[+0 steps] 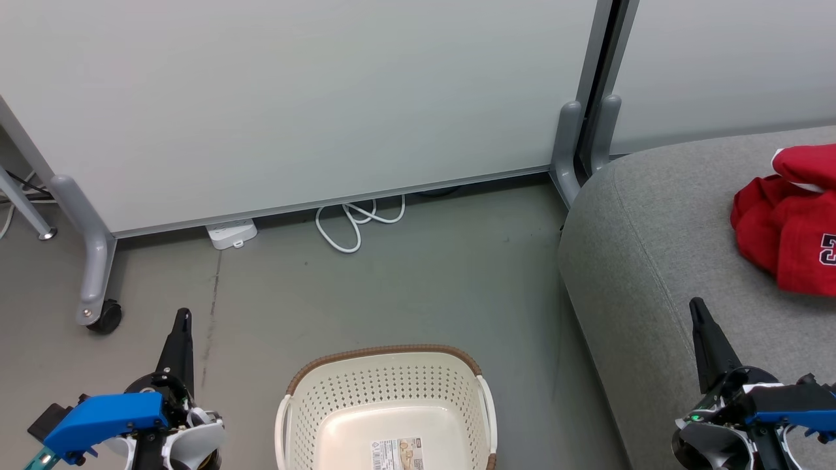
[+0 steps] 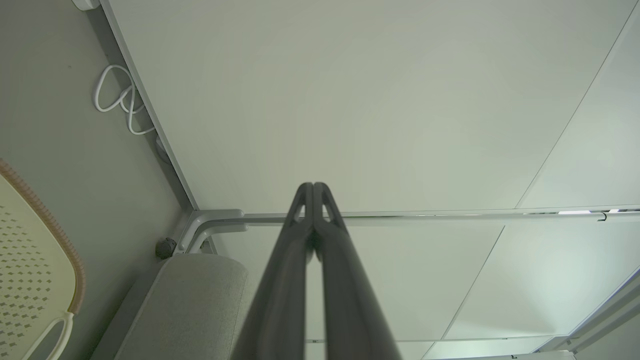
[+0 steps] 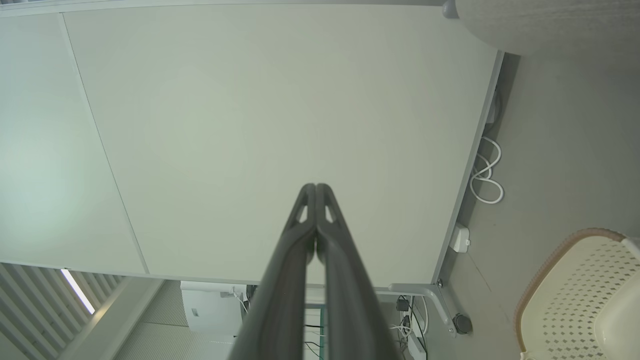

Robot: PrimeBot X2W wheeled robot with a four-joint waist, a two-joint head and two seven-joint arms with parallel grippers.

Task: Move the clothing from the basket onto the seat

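The red clothing point(image 1: 787, 219) lies bunched on the grey seat point(image 1: 659, 261) at the right edge of the head view, a dark printed figure showing on it. On the floor at bottom centre stands the cream basket point(image 1: 388, 385), only a sticker on its bottom. My left gripper point(image 1: 183, 314) is shut and empty, left of the basket over the floor. My right gripper point(image 1: 696, 303) is shut and empty, over the seat's front part, below and left of the clothing. Both wrist views show the fingertips pressed together: left gripper point(image 2: 313, 186), right gripper point(image 3: 316, 187).
A white partition panel point(image 1: 294, 104) on grey caster legs point(image 1: 98, 261) stands behind the basket. A white power strip point(image 1: 230, 233) and looped cable point(image 1: 356, 222) lie on the floor at its foot. Grey floor point(image 1: 424, 281) spreads between panel and basket.
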